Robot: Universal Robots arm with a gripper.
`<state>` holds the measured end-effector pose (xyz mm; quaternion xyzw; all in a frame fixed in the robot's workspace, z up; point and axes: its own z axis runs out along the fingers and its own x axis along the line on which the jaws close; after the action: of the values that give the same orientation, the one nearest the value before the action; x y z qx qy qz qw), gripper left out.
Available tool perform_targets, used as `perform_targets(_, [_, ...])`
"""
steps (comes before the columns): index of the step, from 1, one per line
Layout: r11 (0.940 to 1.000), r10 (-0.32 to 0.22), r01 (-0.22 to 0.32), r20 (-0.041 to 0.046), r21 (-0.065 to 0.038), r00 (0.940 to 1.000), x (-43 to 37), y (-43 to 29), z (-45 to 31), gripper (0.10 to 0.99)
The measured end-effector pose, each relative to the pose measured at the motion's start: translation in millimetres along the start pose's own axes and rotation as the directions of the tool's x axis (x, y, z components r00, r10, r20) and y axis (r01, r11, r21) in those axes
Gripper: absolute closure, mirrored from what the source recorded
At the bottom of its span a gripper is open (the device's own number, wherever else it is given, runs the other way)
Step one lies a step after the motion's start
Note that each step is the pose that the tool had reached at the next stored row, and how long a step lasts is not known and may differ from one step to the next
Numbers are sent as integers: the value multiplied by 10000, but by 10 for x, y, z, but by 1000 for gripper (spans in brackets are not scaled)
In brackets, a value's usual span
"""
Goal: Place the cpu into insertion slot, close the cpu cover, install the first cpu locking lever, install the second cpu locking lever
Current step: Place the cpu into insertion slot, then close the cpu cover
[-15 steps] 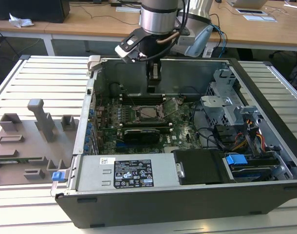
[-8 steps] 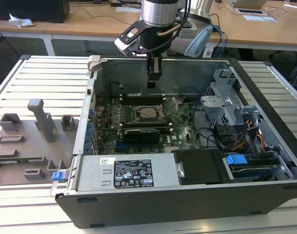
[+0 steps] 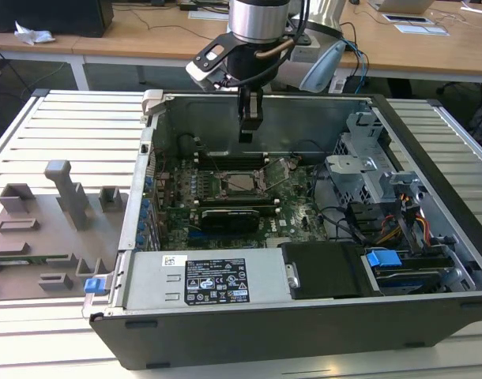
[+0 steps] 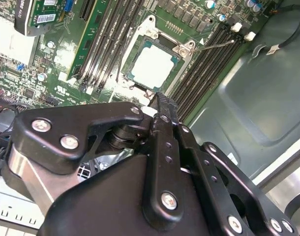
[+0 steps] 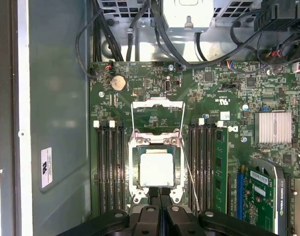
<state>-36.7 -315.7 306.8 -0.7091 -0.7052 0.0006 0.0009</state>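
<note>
Overhead, the black gripper [image 3: 246, 133], its two fingers pressed together on nothing, hangs above one square, pale silvery cpu [image 5: 157, 168] lying flat in the socket [image 5: 134, 189], beside one thin metal cpu cover [image 5: 158, 103] swung open.

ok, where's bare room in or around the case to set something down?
Bare: table slats on the exterior view's left, beyond the grey fixture; plain case panel beside the motherboard. Crowded: around the cpu below the tool; drive cage and cables on the exterior view's right.
</note>
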Motion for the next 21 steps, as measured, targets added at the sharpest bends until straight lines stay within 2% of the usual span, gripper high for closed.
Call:
perform_targets(4, [10000,-1,1,0,0,10000,0,2,-2,980])
perform_targets(6, [10000,-1,1,7,7,10000,0,93,-2,980])
perform_targets(10, [10000,-2,1,10,20,10000,1,203,-2,980])
perform_targets(14, [10000,-2,1,24,43,10000,3,415,-3,980])
perform_targets(16, [10000,1,-1,25,49,10000,4,463,-3,980])
perform_targets(19, [10000,0,0,26,76,10000,9,644,-2,980])
perform_targets(21, [10000,-1,1,29,86,10000,11,703,-3,980])
